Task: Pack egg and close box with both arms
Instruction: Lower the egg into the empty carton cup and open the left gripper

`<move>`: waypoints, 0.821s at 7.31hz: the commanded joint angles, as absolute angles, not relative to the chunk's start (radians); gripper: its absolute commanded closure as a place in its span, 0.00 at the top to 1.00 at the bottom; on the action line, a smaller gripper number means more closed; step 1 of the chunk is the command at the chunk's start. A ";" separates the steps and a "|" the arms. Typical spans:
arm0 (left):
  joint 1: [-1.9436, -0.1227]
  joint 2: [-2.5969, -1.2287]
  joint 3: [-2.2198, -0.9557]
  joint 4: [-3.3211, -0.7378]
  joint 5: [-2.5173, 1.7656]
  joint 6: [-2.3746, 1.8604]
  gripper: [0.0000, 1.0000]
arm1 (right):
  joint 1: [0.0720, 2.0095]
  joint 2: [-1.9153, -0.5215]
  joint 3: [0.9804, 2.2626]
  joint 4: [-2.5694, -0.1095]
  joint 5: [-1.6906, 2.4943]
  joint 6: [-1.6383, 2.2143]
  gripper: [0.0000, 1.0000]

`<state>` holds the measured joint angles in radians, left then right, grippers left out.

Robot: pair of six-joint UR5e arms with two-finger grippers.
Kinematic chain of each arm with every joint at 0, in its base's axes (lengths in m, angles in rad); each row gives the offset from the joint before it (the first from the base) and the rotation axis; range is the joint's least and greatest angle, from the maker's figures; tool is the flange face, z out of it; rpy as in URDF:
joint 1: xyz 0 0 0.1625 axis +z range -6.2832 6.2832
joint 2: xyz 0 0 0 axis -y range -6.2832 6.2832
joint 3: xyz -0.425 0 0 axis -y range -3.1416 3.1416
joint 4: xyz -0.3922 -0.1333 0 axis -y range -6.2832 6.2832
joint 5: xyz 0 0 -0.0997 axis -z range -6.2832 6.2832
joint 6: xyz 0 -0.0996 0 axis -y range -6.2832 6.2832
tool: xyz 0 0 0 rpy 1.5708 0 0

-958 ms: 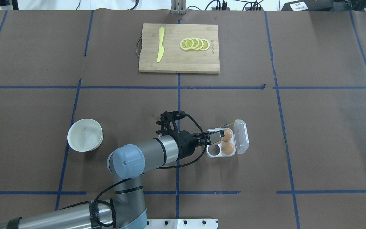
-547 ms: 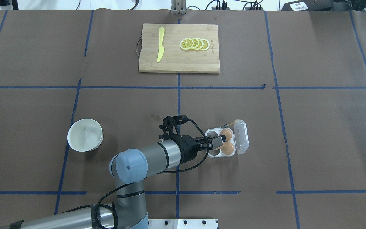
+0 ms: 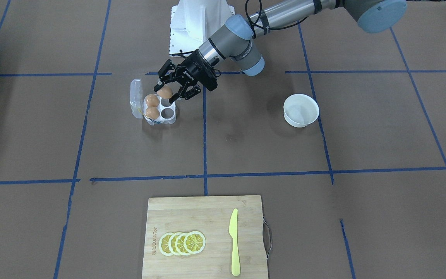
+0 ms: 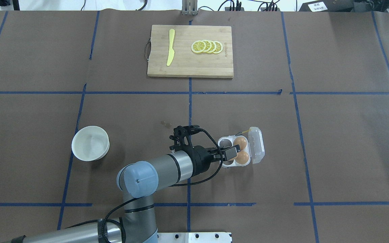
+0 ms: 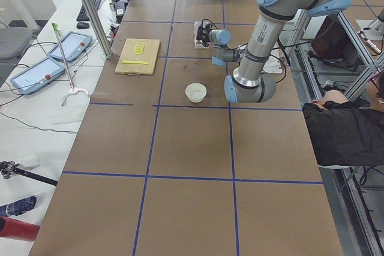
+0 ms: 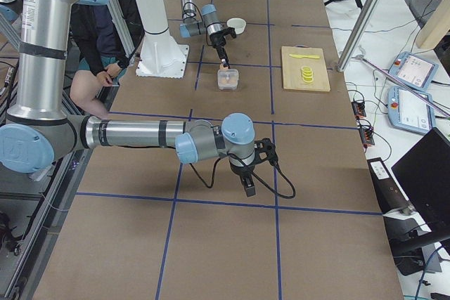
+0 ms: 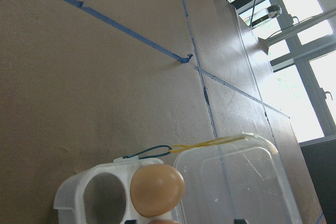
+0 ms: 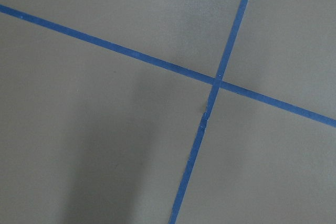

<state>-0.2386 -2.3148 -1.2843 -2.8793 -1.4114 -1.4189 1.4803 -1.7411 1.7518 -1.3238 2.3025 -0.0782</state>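
Here the left gripper (image 3: 165,93) clasps the egg (image 3: 165,92) just above the near-left cup (image 3: 165,103) of the box (image 3: 172,118); lower straight, release gently. Whether the right gripper (image 6: 248,186) is closed, I cannot tell.

**Board, Bowl and Tape Lying About the Worktop**

Seen from overhead, a wooden cutting board (image 4: 184,65) is lying at 12 o'clock on the brown-papered worktop (image 4: 343,141). A yellow knife (image 4: 170,47) is resting on the board's 9 o'clock half. Four overlapping lemon slices (image 4: 207,46) are sitting on its 3 o'clock half, well apart from the knife. A white bowl (image 4: 90,143) is standing upright at 8 o'clock. Blue tape lines (image 4: 190,111) are crossing the paper in a grid. A white pedestal (image 3: 198,19) is standing at the 6 o'clock edge. In the left side view, a person in black (image 5: 342,133) is sitting beside the worktop.
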 commanded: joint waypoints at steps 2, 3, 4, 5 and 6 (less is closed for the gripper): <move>-0.230 -2.315 -1.273 -2.878 -1.404 -1.420 0.34 | 1.480 -1.741 1.752 -1.324 2.304 -0.078 1.00; -0.230 -2.316 -1.273 -2.879 -1.396 -1.422 0.34 | 1.480 -1.741 1.752 -1.324 2.304 -0.078 1.00; -0.227 -2.318 -1.273 -2.878 -1.384 -1.424 0.34 | 1.480 -1.741 1.752 -1.324 2.304 -0.078 1.00; -0.226 -2.319 -1.273 -2.878 -1.381 -1.430 0.35 | 1.480 -1.741 1.752 -1.324 2.304 -0.078 1.00; -0.224 -2.321 -1.273 -2.879 -1.364 -1.446 0.35 | 1.480 -1.741 1.752 -1.324 2.304 -0.078 1.00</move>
